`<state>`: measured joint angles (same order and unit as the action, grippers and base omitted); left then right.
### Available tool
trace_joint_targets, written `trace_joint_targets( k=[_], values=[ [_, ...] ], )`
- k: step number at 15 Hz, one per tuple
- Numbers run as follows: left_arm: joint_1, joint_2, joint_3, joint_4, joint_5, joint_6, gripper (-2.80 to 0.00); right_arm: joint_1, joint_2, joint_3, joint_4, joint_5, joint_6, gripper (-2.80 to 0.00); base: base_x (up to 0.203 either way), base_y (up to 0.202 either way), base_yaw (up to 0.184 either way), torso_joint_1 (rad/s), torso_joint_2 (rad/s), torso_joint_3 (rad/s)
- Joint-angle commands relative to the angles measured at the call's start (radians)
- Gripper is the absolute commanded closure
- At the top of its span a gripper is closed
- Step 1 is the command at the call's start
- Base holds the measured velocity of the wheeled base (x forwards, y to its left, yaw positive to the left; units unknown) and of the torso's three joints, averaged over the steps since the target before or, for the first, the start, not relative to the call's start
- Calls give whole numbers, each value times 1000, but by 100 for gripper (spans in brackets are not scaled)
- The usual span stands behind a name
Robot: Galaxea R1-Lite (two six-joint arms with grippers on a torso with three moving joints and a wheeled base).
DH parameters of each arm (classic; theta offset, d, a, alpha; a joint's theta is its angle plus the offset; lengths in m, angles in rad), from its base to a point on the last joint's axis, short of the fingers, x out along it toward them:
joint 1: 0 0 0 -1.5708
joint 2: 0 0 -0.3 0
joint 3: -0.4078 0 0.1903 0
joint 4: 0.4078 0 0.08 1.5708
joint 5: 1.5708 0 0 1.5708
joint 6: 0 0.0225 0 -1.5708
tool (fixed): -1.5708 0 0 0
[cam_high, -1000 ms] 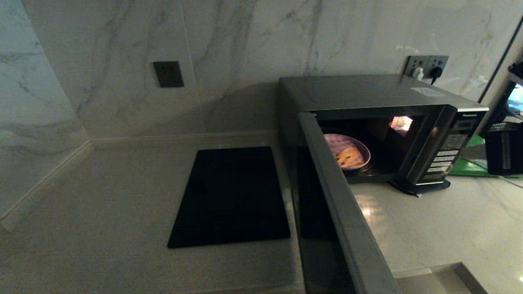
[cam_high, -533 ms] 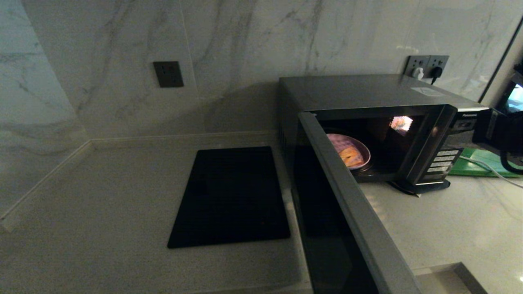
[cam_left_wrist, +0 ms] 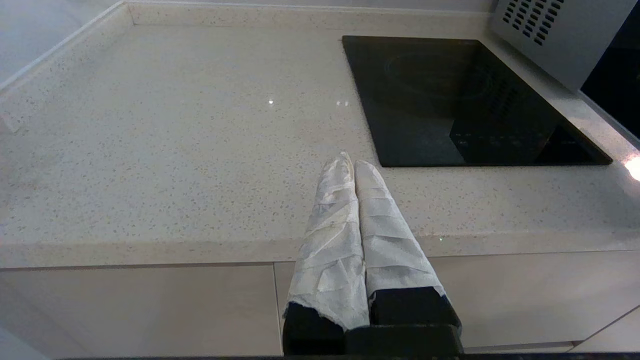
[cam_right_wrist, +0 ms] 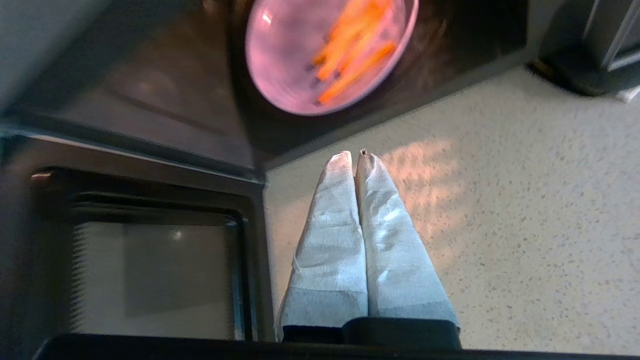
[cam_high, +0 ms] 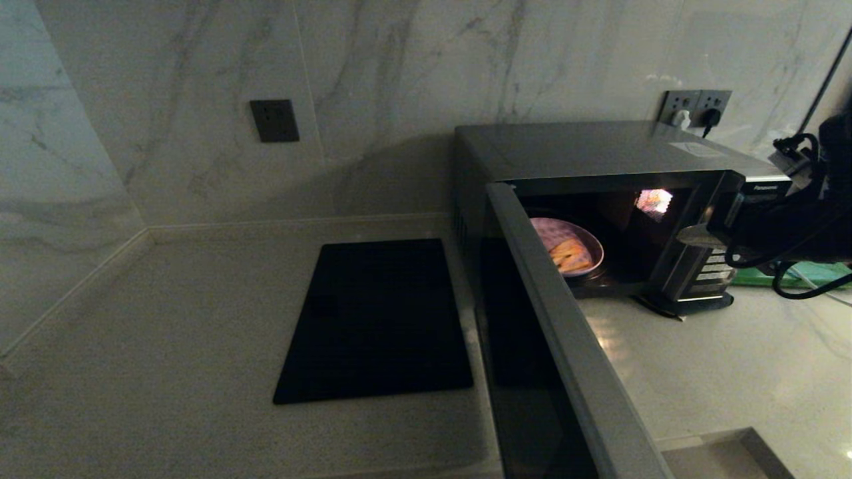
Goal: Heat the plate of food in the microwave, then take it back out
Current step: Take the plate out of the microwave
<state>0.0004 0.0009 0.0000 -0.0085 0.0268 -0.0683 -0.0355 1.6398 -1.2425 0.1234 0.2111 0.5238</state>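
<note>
The black and silver microwave (cam_high: pixel 586 150) stands on the counter with its door (cam_high: pixel 566 346) swung wide open toward me. Inside, the lavender plate of food (cam_high: pixel 566 246) rests on the oven floor with orange-tan pieces on it, and the same plate (cam_right_wrist: pixel 295 60) appears in the right wrist view. My right gripper (cam_high: pixel 691 235) hovers in front of the button panel, to the right of the opening and apart from the plate. Its wrapped fingers (cam_right_wrist: pixel 380 210) are pressed together, holding nothing. My left gripper (cam_left_wrist: pixel 350 161) is shut and parked near the counter's front edge.
A flat black panel (cam_high: pixel 379 319) lies on the counter left of the microwave. A green board (cam_high: pixel 785 273) sits behind my right arm. Wall sockets (cam_high: pixel 695 106) with plugs are above the oven, and a dark outlet (cam_high: pixel 274 120) is on the back wall.
My right arm has come in from the right edge and moved left, up to the microwave's front. The open door has shifted slightly. The plate has not moved.
</note>
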Motion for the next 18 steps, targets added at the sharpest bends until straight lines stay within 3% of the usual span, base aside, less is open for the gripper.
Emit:
trace_joint_targets(
  k=[1, 5, 6, 12, 16, 18],
  values=[
    [0, 1, 0, -1, 1, -1, 0, -5, 78, -5, -1, -2, 3, 0, 0, 0, 0, 0, 0, 0],
    [0, 1, 0, -1, 1, -1, 0, -4, 113, -18, -1, -1, 8, 0, 0, 0, 0, 0, 0, 0],
    [1, 1, 0, 1, 1, -1, 0, -1, 115, -17, -1, 1, 8, -280, 0, 0, 0, 0, 0, 0],
    [1, 1, 0, -1, 1, -1, 0, 6, 134, 9, -2, 17, -34, -280, 0, 0, 0, 0, 0, 0],
    [1, 1, 0, -1, 1, -1, 0, 21, 138, 62, 15, -140, -58, -280, 0, 0, 0, 0, 0, 0],
    [0, 1, 0, 0, 1, -1, 0, 46, 126, 42, 104, -194, -57, -280, 0, 0, 0, 0, 0, 0]
  ],
)
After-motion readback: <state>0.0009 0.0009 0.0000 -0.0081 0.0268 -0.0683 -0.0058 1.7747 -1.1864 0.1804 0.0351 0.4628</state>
